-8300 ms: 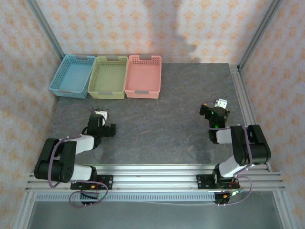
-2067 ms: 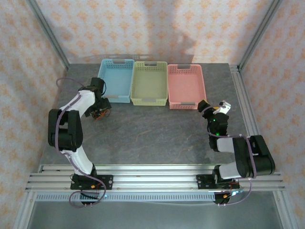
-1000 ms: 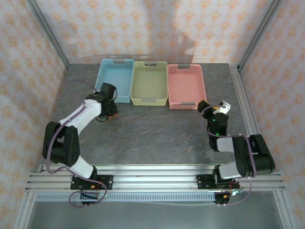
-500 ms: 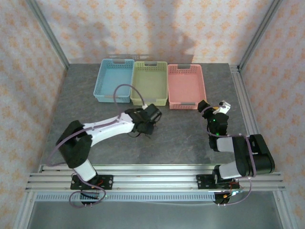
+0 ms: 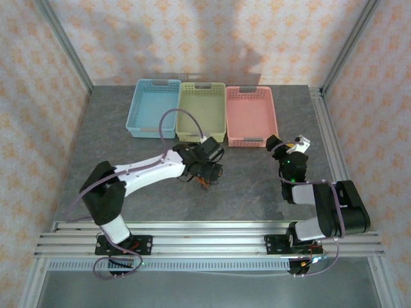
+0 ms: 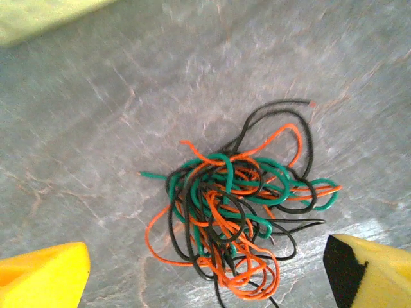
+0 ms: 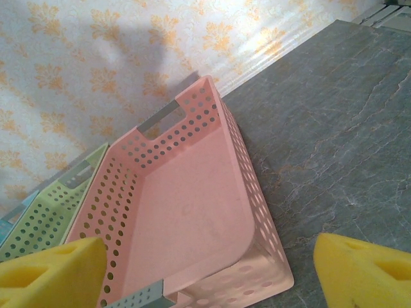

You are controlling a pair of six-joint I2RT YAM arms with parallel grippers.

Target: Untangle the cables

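Note:
The cables [image 6: 237, 205] are a knotted clump of thin orange, green and black wires lying on the grey table. My left gripper [image 6: 205, 276] hovers over them, open, with one yellow fingertip on each side and nothing between them. From above, the left gripper [image 5: 209, 168] is over the table's middle, and the cables [image 5: 206, 184] peek out just below it. My right gripper [image 5: 288, 146] is near the pink basket's front right corner. It stands open and empty, facing the pink basket [image 7: 186, 212].
Three empty baskets line the back of the table: blue [image 5: 153, 117], green [image 5: 200, 120] and pink [image 5: 251, 115]. Aluminium frame rails [image 5: 327, 138] run along the right edge and the near edge. Patterned walls enclose the space.
My left arm swung right from beside the blue basket to the table's middle with the cable clump. Its jaws then opened, and the clump now lies on the table. The right arm rose and shifted a little.

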